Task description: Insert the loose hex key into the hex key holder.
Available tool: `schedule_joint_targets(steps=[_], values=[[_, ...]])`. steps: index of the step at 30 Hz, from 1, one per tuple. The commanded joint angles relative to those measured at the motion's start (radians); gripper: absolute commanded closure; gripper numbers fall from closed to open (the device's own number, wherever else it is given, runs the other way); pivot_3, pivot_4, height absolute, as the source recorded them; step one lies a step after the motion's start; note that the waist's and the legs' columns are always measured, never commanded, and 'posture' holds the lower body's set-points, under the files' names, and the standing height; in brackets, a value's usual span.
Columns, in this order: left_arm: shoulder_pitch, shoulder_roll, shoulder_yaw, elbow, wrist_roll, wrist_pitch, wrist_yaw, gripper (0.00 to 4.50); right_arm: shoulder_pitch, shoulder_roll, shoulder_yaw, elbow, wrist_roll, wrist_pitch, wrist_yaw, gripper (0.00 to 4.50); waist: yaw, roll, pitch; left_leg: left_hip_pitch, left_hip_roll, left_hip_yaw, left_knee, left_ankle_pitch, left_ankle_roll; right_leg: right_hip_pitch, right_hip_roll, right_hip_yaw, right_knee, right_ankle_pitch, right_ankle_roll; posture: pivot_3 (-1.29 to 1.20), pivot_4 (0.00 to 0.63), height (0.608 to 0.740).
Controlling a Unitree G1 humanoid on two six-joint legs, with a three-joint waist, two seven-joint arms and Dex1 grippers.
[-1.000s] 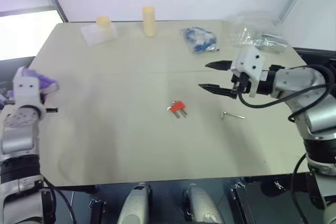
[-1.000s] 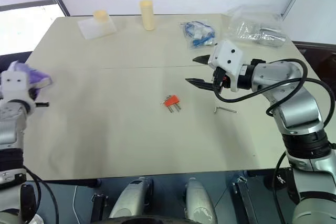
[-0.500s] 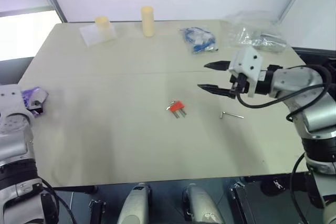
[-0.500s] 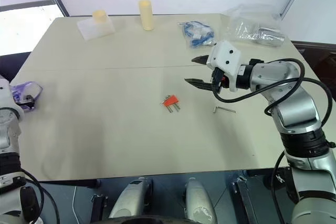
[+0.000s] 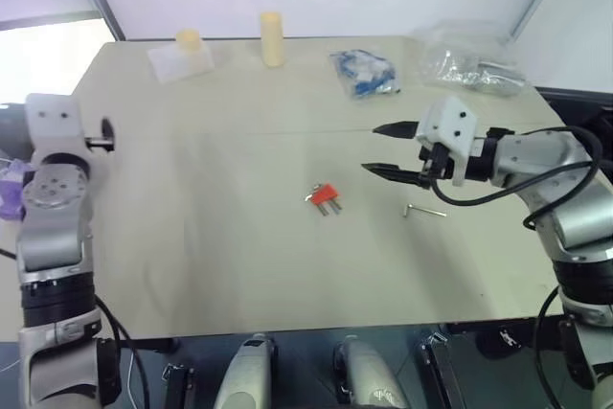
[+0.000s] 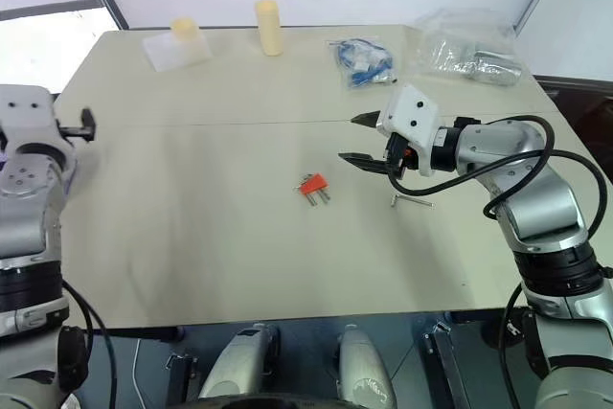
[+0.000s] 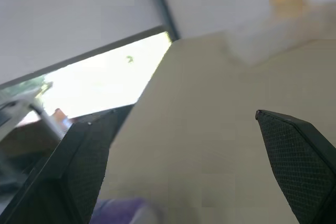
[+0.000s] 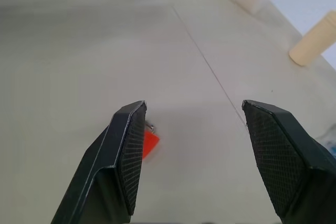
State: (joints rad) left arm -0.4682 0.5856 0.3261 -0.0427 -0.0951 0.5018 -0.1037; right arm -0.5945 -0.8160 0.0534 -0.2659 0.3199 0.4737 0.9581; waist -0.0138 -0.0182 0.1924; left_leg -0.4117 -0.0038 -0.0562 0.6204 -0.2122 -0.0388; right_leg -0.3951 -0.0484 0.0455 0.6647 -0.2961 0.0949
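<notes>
So the loose hex key (image 5: pixel 423 210) is just lying flat on the beige table (image 5: pixel 220 265), a bit below and to the right of the right gripper (image 5: pixel 388 149), not touching it. That gripper hangs over the table with fingers spread, empty. The red hex key holder (image 5: pixel 325 195) sits left of the key. Left gripper (image 7: pixel 189 166) is wide open by the table's left edge.

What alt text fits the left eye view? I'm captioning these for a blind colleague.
A small red hex key holder and a loose hex key lie apart on a beige table. The open right gripper hovers above, between them. The left gripper is raised at the table's left edge.
</notes>
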Motion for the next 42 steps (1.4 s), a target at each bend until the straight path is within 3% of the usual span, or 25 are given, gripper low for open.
schedule_joint_targets(steps=[1, 5, 9, 21, 27, 42], values=[[-0.020, -0.004, -0.020, -0.050, -0.096, -0.044, -0.145, 0.02, -0.028, -0.002, 0.021, 0.062, -0.039, -0.075, 0.037, 1.48, -0.001, 0.000, 0.000, 0.000, 0.000, 0.000, 0.000, 0.000, 0.000, 0.000, 0.000, 0.000, 0.000, 0.000, 0.000, 0.00, 0.150, 0.740], [0.048, 0.048, -0.052, -0.139, -0.263, -0.024, -0.435, 0.02, -0.111, 0.023, 0.094, 0.269, -0.121, -0.213, 0.107, 1.48, -0.010, 0.000, 0.000, 0.001, 0.001, 0.002, 0.000, 0.000, 0.000, 0.000, 0.002, 0.001, 0.000, 0.000, 0.000, 0.00, 0.150, 0.740], [0.122, 0.113, -0.060, -0.176, -0.344, 0.028, -0.581, 0.02, -0.202, 0.086, 0.176, 0.520, -0.226, -0.394, 0.144, 1.48, -0.014, 0.001, 0.000, 0.001, 0.001, 0.002, -0.001, 0.000, 0.000, -0.001, 0.003, 0.001, 0.000, 0.000, 0.000, 0.00, 0.150, 0.740], [0.195, 0.129, -0.055, -0.240, -0.349, 0.033, -0.582, 0.02, -0.412, 0.268, 0.302, 1.076, -0.443, -0.800, 0.162, 1.48, -0.028, 0.001, 0.001, 0.001, 0.000, 0.001, -0.002, 0.000, 0.000, -0.001, 0.003, 0.001, 0.000, 0.000, 0.000, 0.00, 0.150, 0.740], [0.211, 0.139, -0.047, -0.249, -0.336, 0.026, -0.573, 0.02, -0.429, 0.310, 0.313, 1.158, -0.476, -0.867, 0.196, 1.48, -0.029, 0.001, 0.001, 0.001, 0.001, 0.001, -0.002, 0.000, 0.000, -0.001, 0.003, 0.001, 0.001, 0.000, 0.000, 0.00, 0.150, 0.740], [0.206, 0.143, -0.064, -0.239, -0.316, 0.001, -0.575, 0.02, -0.395, 0.390, 0.299, 1.106, -0.458, -0.822, 0.221, 1.48, -0.029, 0.001, 0.001, 0.001, 0.000, 0.001, -0.002, 0.000, 0.000, -0.001, 0.003, 0.001, 0.001, 0.000, 0.000, 0.00, 0.150, 0.740]])
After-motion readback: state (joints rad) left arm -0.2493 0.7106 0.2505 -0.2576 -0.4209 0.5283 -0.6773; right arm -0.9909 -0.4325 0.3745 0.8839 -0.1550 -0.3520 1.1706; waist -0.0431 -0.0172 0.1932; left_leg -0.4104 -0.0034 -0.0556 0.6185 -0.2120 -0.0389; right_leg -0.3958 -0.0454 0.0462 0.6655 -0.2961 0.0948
